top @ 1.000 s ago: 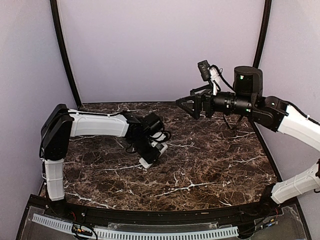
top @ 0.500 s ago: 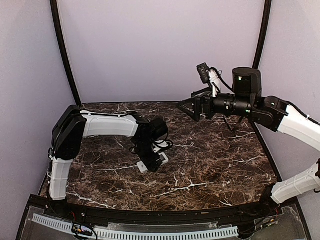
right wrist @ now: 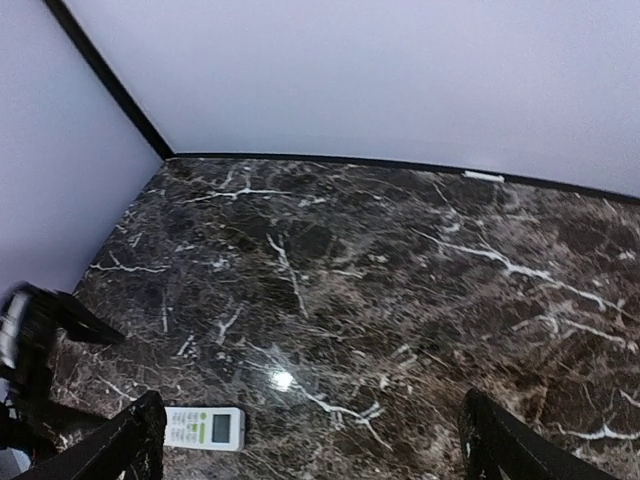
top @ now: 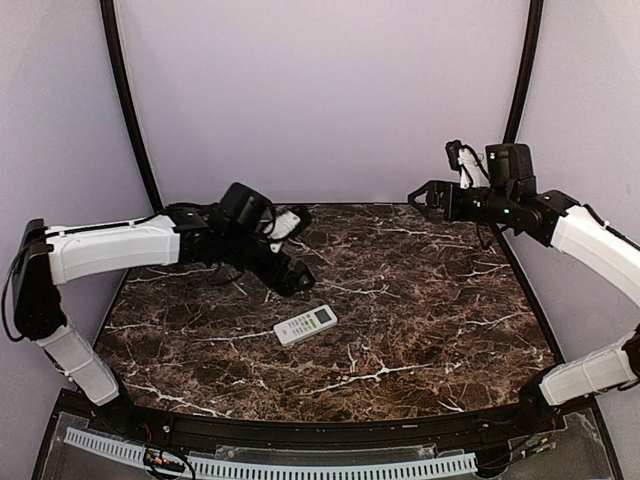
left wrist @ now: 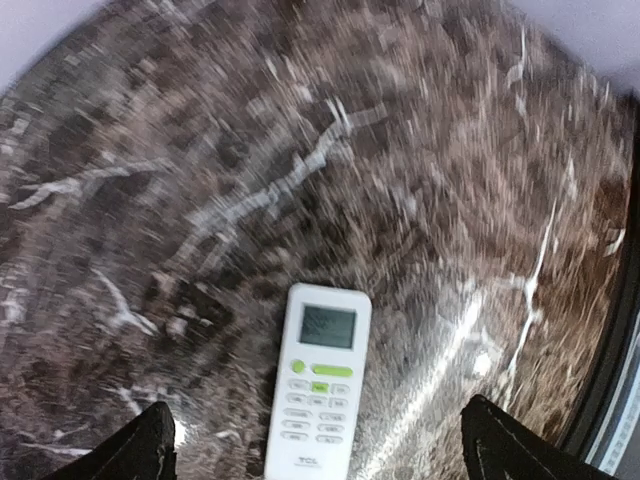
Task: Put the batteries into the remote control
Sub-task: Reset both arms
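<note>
One remote (top: 305,325) lies face up on the bench (top: 430,330), left of centre and toward the near edge. No batteries show in any view. The remote looks light, stiff and smooth-shelled, so it is likely to skid on the polished stone. Its long sides at mid-length seem the surest hold. The battery door is presumably underneath, unseen. The left end effector (top: 292,276) hangs just beyond the remote toward the far edge, fingers wide apart and holding nothing. The right end effector (top: 420,198), also spread and bare, is well apart from it, raised near the far right corner.
</note>
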